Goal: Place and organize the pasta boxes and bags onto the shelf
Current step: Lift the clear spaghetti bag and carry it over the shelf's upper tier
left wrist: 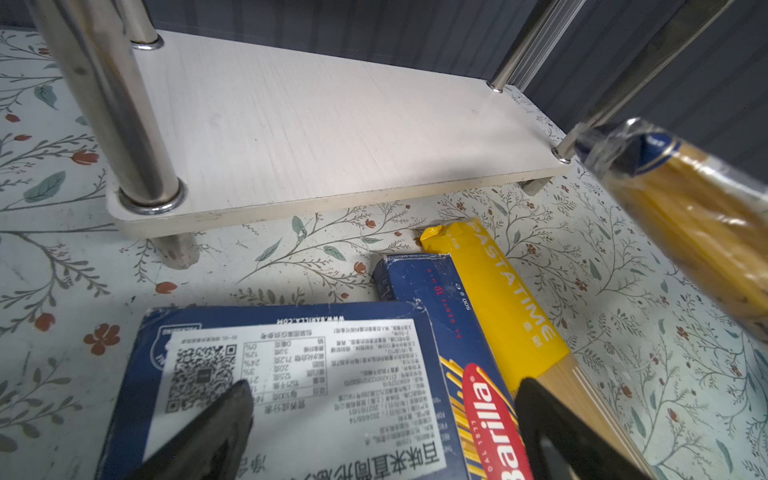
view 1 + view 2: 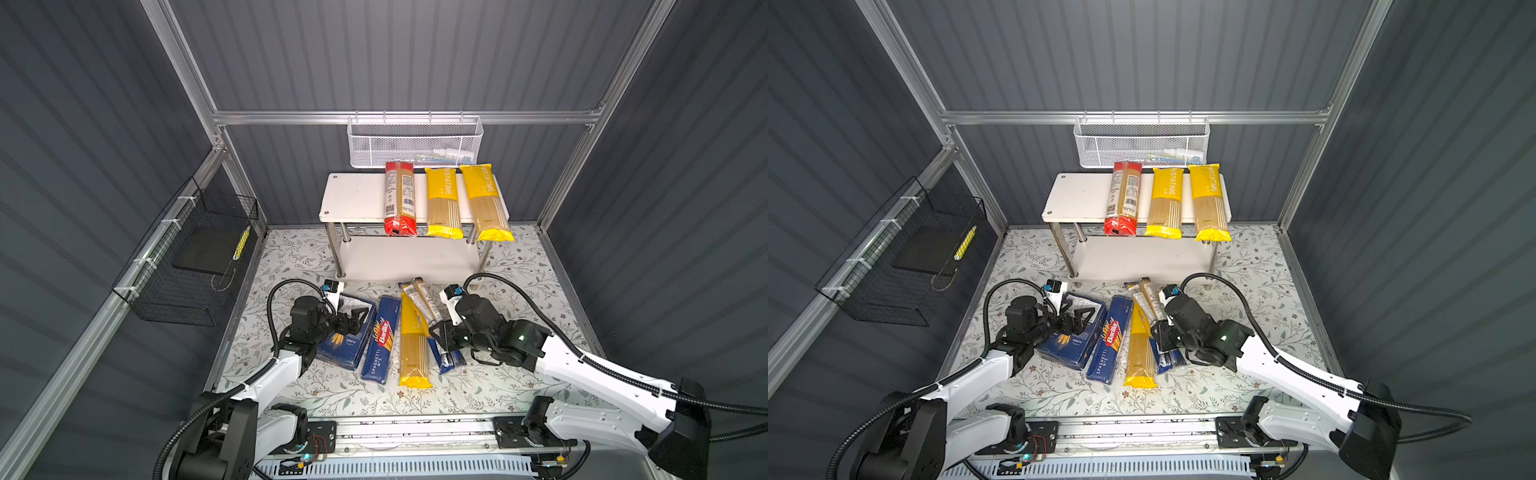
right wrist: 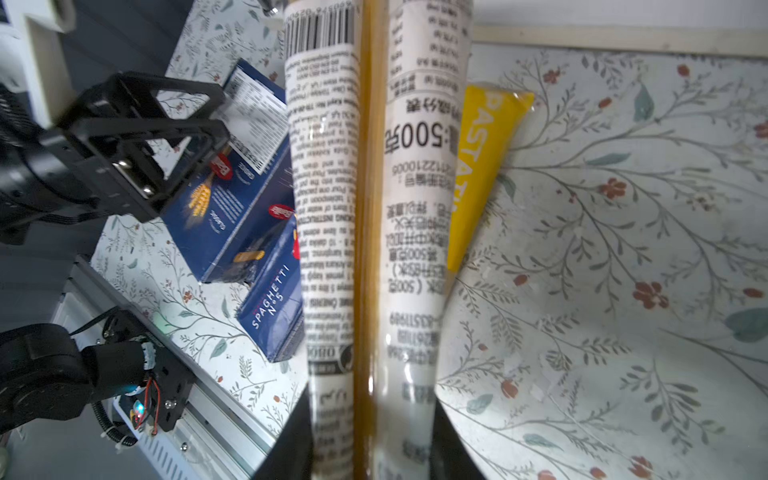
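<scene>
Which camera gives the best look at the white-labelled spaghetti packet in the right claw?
The right wrist view: the white-labelled packet fills much of the frame, print readable, pinched by the right gripper. In both top views it is small, its middle hidden under that gripper. The left wrist view catches only one blurred end.

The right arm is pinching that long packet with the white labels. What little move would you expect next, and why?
Probably a short move towards the shelf. The right fingers are shut on the white-labelled packet, which crosses over the yellow packet. It is already raised clear of that neighbour and can be carried to the shelf, whose top board has bare room.
</scene>
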Action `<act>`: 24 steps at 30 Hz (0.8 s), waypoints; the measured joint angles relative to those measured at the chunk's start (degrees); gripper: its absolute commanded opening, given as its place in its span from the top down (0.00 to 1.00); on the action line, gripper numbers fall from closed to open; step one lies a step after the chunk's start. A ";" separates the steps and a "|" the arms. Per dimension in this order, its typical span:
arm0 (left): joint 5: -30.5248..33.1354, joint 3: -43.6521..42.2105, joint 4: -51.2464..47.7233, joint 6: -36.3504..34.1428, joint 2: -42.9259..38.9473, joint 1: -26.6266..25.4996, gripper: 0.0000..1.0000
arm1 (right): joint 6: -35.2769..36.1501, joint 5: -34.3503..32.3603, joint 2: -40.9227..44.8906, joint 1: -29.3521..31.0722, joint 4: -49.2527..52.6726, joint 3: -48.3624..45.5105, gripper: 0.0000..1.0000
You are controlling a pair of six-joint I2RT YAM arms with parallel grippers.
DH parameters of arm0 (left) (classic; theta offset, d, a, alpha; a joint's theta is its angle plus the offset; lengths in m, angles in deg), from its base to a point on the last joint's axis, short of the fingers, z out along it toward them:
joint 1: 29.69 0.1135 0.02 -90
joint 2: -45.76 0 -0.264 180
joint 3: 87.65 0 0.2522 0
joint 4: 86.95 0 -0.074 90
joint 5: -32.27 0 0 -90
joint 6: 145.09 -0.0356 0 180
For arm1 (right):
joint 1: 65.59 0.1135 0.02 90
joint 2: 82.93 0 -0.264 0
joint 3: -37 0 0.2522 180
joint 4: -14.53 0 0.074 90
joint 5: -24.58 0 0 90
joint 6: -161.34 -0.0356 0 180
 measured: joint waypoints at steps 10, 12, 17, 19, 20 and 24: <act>0.00 0.00 -0.02 0.00 0.00 0.00 0.01 | 1.92 1.20 -7.50 1.11 -1.38 9.55 0.75; 0.00 0.00 -0.02 0.00 0.00 0.00 0.01 | 2.27 1.60 -9.09 1.42 -1.70 11.28 0.75; 0.00 0.02 -0.02 0.00 0.00 0.00 0.01 | 3.30 2.71 -13.05 2.49 -2.60 16.17 0.74; 0.00 0.02 -0.04 0.00 0.00 0.00 0.01 | 3.72 3.06 -14.23 2.91 -2.69 18.10 0.74; 0.00 0.02 -0.04 0.00 0.00 0.00 0.01 | 3.93 3.21 -14.82 3.15 -2.86 19.08 0.74; 0.02 0.02 -0.11 0.00 0.00 0.00 0.01 | 4.74 3.50 -16.22 3.61 -3.37 22.10 0.74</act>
